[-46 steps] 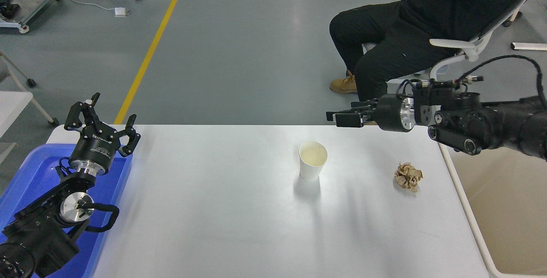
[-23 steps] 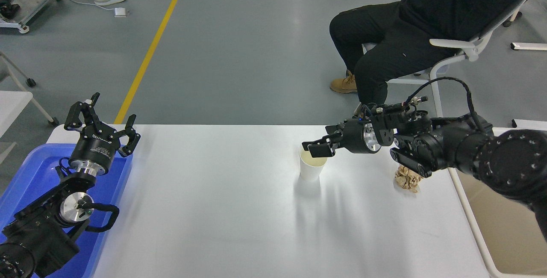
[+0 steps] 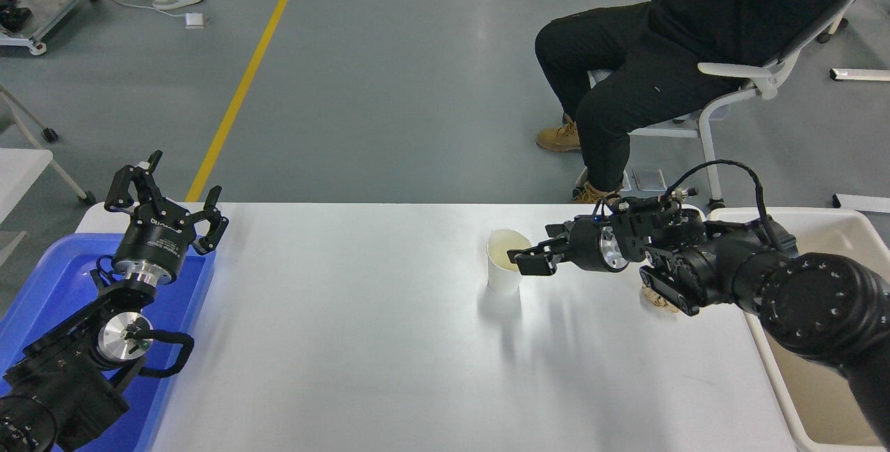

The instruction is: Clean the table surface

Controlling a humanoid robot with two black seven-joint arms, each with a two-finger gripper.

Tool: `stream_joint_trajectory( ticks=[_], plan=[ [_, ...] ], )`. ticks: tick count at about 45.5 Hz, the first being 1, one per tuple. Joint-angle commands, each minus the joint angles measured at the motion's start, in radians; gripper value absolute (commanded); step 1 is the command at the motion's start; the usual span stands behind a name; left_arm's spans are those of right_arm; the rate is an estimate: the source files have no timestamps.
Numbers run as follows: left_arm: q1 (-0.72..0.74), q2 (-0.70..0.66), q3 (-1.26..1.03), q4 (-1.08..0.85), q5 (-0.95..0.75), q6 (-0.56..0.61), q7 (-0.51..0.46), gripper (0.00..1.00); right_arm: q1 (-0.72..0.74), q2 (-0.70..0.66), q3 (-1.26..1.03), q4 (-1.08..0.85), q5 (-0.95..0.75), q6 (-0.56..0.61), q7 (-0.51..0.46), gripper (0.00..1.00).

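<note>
The white table surface fills the lower middle of the head view. A white paper cup stands upright on it, right of centre. A crumpled brown paper ball lies to the cup's right, mostly hidden behind my right arm. My right gripper is open, its fingertips right at the cup's right rim; I cannot tell if they touch it. My left gripper is open and parked at the lower left, above the blue tray.
A blue plastic tray lies at the table's left end under the left arm. A beige bin stands off the table's right edge. A person in black sits on a chair beyond the far right edge.
My right arm has come down from above the far edge to the cup's height, and the gripper has drawn back a little to the right, from over the cup's mouth to its right rim.
</note>
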Motion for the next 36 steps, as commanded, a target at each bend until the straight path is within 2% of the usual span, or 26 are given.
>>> stream_joint_trajectory(
  ticks=[1, 25, 36],
  plan=[
    [0.000, -0.001, 0.000, 0.000, 0.000, 0.000, 0.000, 1.00, -0.012, 0.002, -0.001, -0.013, 0.000, -0.001, -0.003, 0.93],
    [0.000, -0.001, 0.000, 0.000, 0.000, 0.000, 0.000, 1.00, -0.012, 0.017, -0.002, -0.012, 0.000, -0.001, -0.003, 0.92],
    [0.000, 0.001, 0.000, 0.000, 0.000, 0.000, 0.000, 1.00, -0.015, 0.017, -0.005, -0.012, -0.015, -0.001, -0.003, 0.85]
  ],
)
